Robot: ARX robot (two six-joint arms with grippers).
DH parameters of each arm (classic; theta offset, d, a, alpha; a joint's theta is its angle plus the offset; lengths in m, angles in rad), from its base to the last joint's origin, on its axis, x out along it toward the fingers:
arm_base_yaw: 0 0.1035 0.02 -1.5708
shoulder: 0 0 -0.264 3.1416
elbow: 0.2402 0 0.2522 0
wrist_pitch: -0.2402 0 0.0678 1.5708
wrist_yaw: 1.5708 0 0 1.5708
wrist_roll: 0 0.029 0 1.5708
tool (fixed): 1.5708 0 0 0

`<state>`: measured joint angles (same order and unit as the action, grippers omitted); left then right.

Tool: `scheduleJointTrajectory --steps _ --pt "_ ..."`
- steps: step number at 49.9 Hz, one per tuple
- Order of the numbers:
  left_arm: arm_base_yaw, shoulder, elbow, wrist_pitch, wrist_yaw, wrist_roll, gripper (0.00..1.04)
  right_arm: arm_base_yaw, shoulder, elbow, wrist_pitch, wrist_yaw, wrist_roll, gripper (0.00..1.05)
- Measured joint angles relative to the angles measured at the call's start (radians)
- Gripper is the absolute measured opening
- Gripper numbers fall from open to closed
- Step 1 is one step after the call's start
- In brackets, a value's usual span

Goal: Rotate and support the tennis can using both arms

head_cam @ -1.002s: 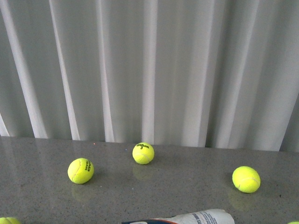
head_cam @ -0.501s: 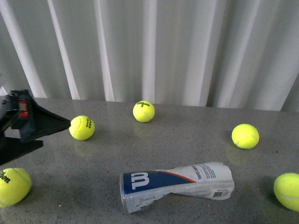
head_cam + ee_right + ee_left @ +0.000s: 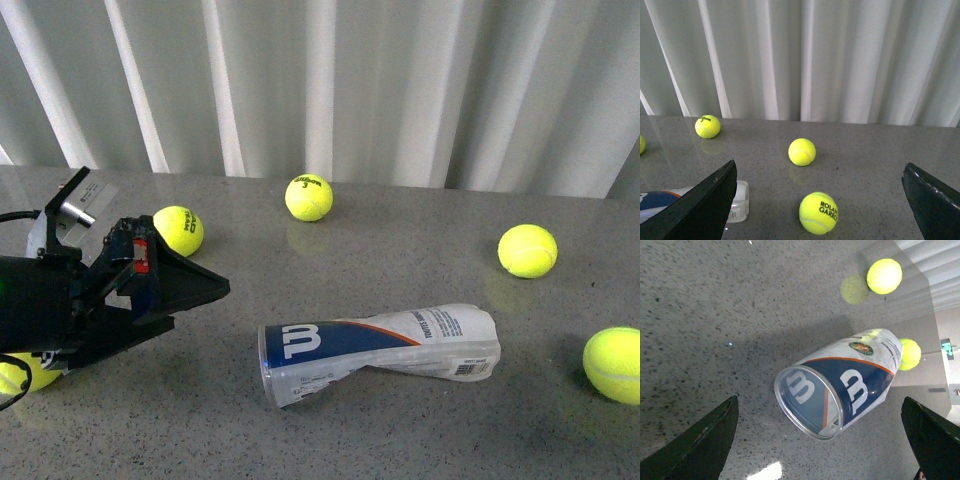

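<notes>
The tennis can (image 3: 380, 345) lies on its side on the grey table, its clear body crumpled in the middle and its silver-rimmed open end facing left. My left gripper (image 3: 197, 302) is open and empty, a short way left of that open end. In the left wrist view the can (image 3: 850, 385) lies between and beyond the spread fingers (image 3: 705, 440), untouched. My right gripper (image 3: 819, 165) is open and empty and is out of the front view. The can's closed end (image 3: 737, 202) shows beside its finger (image 3: 705, 205).
Yellow tennis balls lie around: one at the back (image 3: 309, 197), one behind the left gripper (image 3: 178, 230), one at the right (image 3: 527, 250), one at the right edge (image 3: 612, 364). Two balls (image 3: 818, 212) (image 3: 802, 151) lie ahead of the right gripper. White curtains (image 3: 320, 80) hang behind.
The front view has tilted down, bringing the whole can into sight. My left gripper has come in from the left and moved right toward the can's open end.
</notes>
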<state>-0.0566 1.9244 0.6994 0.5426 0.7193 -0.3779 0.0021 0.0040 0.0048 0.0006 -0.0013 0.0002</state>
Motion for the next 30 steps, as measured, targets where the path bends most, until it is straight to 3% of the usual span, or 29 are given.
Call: scheduleJointTrajectory --steps 30 --pt "-0.137 0.118 0.011 0.111 -0.016 -0.145 0.98 0.0 0.0 0.0 0.0 0.0 0.0 0.98"
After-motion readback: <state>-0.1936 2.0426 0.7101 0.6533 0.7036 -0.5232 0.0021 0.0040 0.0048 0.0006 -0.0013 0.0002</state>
